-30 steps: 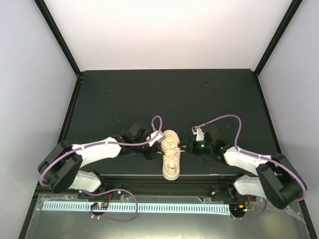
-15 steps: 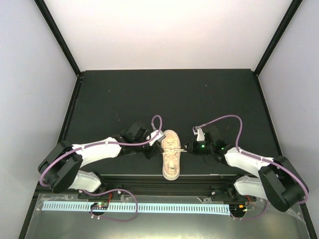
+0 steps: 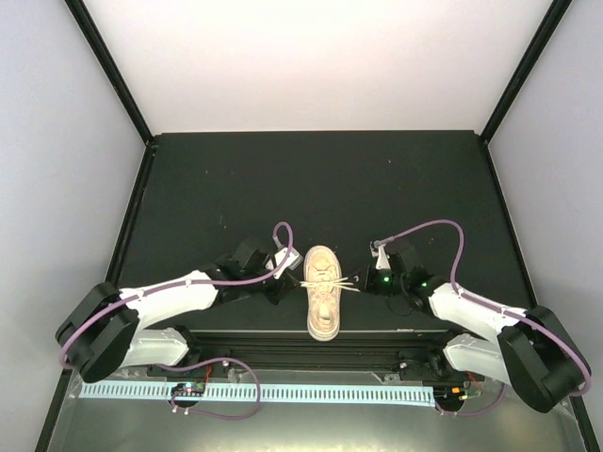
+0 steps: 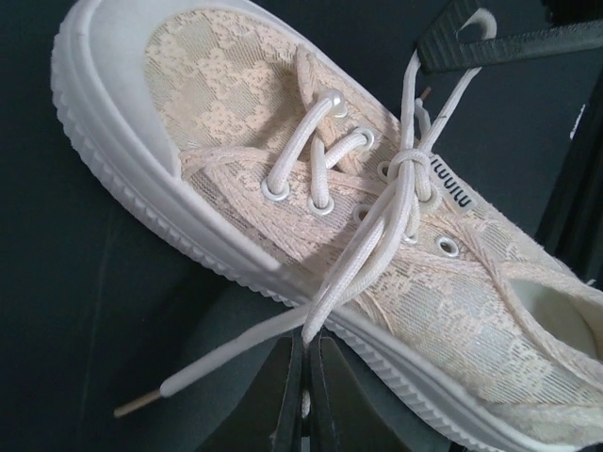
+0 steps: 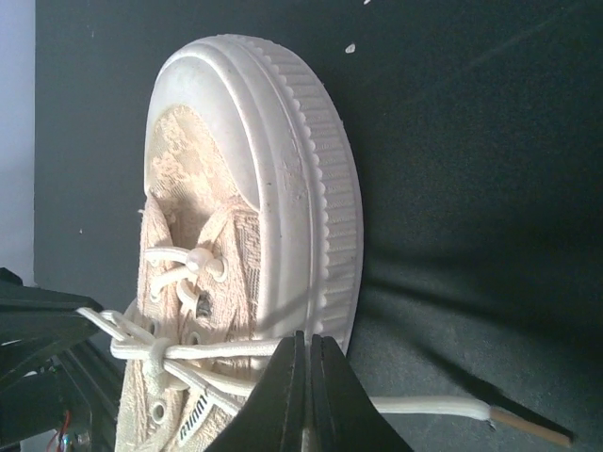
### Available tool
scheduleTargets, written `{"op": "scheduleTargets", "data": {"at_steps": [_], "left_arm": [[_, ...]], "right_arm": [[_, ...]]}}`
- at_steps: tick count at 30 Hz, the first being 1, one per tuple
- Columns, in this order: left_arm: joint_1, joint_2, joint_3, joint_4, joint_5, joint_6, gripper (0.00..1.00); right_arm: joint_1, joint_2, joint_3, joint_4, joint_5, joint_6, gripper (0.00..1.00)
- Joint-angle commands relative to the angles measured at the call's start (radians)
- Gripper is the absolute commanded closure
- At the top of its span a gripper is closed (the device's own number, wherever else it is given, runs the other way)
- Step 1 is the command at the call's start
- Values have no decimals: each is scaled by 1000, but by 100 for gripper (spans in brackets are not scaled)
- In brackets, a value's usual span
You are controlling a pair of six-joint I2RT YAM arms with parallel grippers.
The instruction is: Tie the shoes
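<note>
My left gripper [image 3: 290, 285] pinched tight on a thin off-white lace loop [image 4: 350, 268], small beige-pink mesh sneaker [image 3: 323, 294] standing between my arms near the black table's [image 3: 330, 179] front edge, my right gripper [image 3: 364, 282] clamped on the opposite loop [image 5: 226, 350].

Lacy cloth and ribbed rubber sitting on a matt black table.
The sneaker [image 4: 245, 94], by the table's near edge, is showing a beige upper of openwork, lace-like cloth, rough and matt. Its pale sole [image 4: 104, 160] is looking like smooth rubber, faintly sheened at the toe cap and finely ribbed along the side. The laces [image 4: 396, 202] are reading as woven off-white cord, and the metal-looking eyelets [image 4: 275, 190] are shining slightly. The table [image 3: 320, 179] is appearing dark, matt and faintly grainy. The left gripper [image 4: 305, 350] and right gripper [image 5: 307, 347] are looking like matt black plastic.
</note>
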Motion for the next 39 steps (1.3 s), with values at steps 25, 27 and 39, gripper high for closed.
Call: {"op": "scheduleTargets", "data": {"at_steps": [25, 27, 39], "left_arm": [[46, -166, -38, -60, -70, -111, 40], [49, -178, 6, -72, -68, -98, 27], [252, 4, 305, -109, -15, -49, 1]], "right_arm": [[-3, -159, -9, -103, 75, -150, 45], [-2, -183, 46, -186, 111, -209, 20], [-141, 8, 351, -283, 231, -376, 0]]}}
